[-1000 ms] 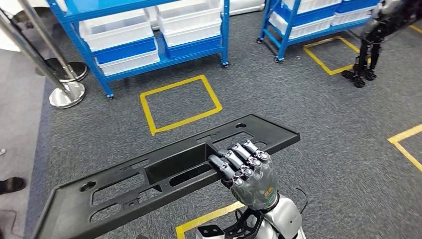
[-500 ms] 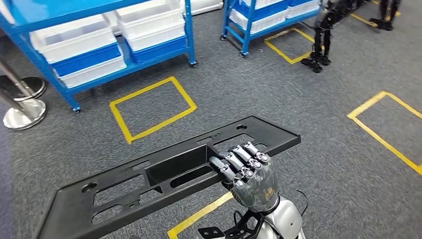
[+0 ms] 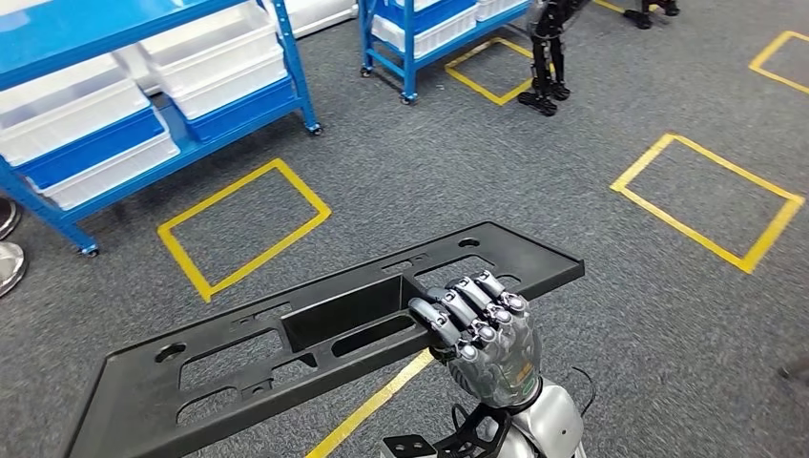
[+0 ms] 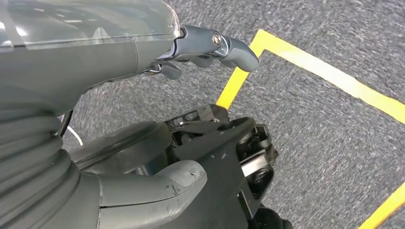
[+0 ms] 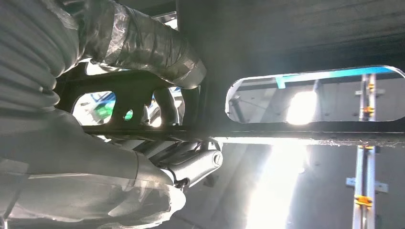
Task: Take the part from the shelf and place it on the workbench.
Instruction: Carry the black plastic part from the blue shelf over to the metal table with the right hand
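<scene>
Under the curled fingers of the right hand [image 3: 485, 339] sits the near edge of the part [image 3: 315, 334], a long black plastic panel with cut-outs, gripped and carried level above grey carpet. Beyond the hand, past the panel's far edge, lie yellow floor squares [image 3: 243, 224] and blue shelves [image 3: 143, 105] with white bins. Away from the panel, the left hand [image 4: 143, 62] hangs over the carpet, its fingers loosely bent around nothing.

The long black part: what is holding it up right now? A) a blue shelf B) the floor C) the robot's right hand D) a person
C: the right hand has its fingers hooked over the edge of the black part, which hangs above the carpet.
</scene>
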Robot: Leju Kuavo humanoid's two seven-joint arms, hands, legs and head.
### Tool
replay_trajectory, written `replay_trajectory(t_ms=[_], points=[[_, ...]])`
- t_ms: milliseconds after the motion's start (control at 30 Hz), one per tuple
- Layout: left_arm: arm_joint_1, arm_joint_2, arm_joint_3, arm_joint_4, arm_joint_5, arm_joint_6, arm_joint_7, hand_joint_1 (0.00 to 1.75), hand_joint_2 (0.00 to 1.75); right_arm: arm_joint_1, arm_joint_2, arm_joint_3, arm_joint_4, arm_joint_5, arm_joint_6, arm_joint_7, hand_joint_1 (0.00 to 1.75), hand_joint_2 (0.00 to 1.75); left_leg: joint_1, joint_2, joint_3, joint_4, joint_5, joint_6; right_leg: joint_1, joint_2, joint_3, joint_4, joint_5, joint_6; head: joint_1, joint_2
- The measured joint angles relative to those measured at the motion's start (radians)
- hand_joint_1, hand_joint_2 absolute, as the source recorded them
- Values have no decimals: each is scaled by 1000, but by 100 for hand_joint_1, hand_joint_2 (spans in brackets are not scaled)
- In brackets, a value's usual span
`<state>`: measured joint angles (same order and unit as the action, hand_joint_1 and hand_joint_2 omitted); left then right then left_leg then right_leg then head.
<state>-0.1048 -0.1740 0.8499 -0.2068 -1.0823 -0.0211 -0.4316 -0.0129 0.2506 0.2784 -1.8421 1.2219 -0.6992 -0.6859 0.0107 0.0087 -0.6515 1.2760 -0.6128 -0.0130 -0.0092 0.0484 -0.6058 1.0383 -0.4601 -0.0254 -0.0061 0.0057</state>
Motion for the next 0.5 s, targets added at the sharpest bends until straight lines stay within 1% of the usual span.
replay_trajectory(t_ms=[33, 67, 100, 133, 167, 200, 233, 267, 300, 333, 367, 400, 433, 467, 500], points=[[0, 0, 0, 0, 0, 0, 0, 0, 175, 0, 0, 0, 0, -1, 0, 0, 175, 175, 0, -6, 20, -45, 34, 2, 0, 13, 0, 2, 0, 0, 0, 0], [0, 0, 0, 0, 0, 1, -1, 0, 175, 1, 0, 0, 0, -1, 0, 0, 175, 175, 1, -25, 49, -111, 71, 6, -1, 26, 0, 4, 0, 1, 0, 0], [0, 0, 0, 0, 0, 2, -1, 0, 175, 0, 1, 0, 0, 0, 0, -1, 175, 175, 2, -48, 75, -173, 96, 10, 0, 37, -2, 7, 1, 4, 0, 0], [0, 1, 0, 0, -1, 2, -1, 0, 175, 0, 2, 0, 0, 1, 0, 0, 175, 175, 2, -68, 96, -219, 111, 13, -1, 49, -6, 8, 3, 8, 0, 0], [0, 1, 1, 0, -2, 3, -1, 0, 175, 0, 3, 0, 0, 2, 0, 0, 175, 175, 2, -82, 106, -243, 114, 16, -2, 60, -11, 9, 6, 14, 0, 0], [0, 1, 1, 0, -3, 4, -1, 0, 175, 1, 3, 0, 0, 3, 0, 0, 175, 175, -1, -79, 109, -249, 113, 18, -3, 71, -15, 7, 11, 21, 0, 0], [0, 1, 1, 0, -3, 4, -1, 0, 175, 2, 3, 0, 0, 3, 0, 0, 175, 175, 0, -69, 110, -254, 117, 23, -4, 80, -18, 4, 15, 29, 0, 0], [-1, 1, 1, 0, -3, 3, -2, 0, 175, 3, 3, 0, -1, 4, 0, 0, 175, 175, 2, -57, 111, -260, 122, 30, -4, 72, -22, 5, 13, 34, 0, 0], [-3, 1, 1, 0, -2, 2, -3, 0, 175, 4, 3, 0, -1, 5, 0, 0, 175, 175, 3, -45, 111, -268, 128, 37, -2, 51, -29, 17, 2, 38, 0, 0], [-3, 0, 1, 0, -2, 0, -4, 0, 175, 4, 4, 0, -2, 6, 0, 1, 175, 175, 5, -31, 111, -274, 133, 43, 1, 22, -43, 49, -21, 41, 1, 0], [-3, 0, 1, 0, -1, -1, -5, 0, 175, 5, 4, 0, -2, 7, 0, 1, 175, 175, 3, -18, 111, -276, 135, 47, 1, -8, -66, 100, -54, 43, 1, 0], [-1, 0, 1, 0, 0, -2, -5, 0, 175, 5, 4, 0, -3, 8, 0, 1, 175, 175, 2, -3, 110, -277, 135, 49, 1, -26, -94, 164, -88, 45, 1, 0], [1, 0, 1, 0, 0, -2, -6, 0, 175, 6, 4, 0, -3, 8, 0, 2, 175, 175, 0, 12, 109, -276, 134, 50, 0, -34, -119, 222, -112, 48, 1, 0], [2, 1, 2, 0, 0, -2, -6, 0, 175, 7, 4, 0, -3, 8, 0, 2, 175, 175, 0, 26, 108, -276, 134, 50, -2, -39, -132, 257, -120, 50, 1, 0], [2, 1, 2, 0, 0, -2, -6, 0, 175, 8, 3, 0, -3, 8, 0, 2, 175, 175, -1, 40, 107, -275, 133, 50, -3, -43, -127, 254, -109, 52, 1, 0]])
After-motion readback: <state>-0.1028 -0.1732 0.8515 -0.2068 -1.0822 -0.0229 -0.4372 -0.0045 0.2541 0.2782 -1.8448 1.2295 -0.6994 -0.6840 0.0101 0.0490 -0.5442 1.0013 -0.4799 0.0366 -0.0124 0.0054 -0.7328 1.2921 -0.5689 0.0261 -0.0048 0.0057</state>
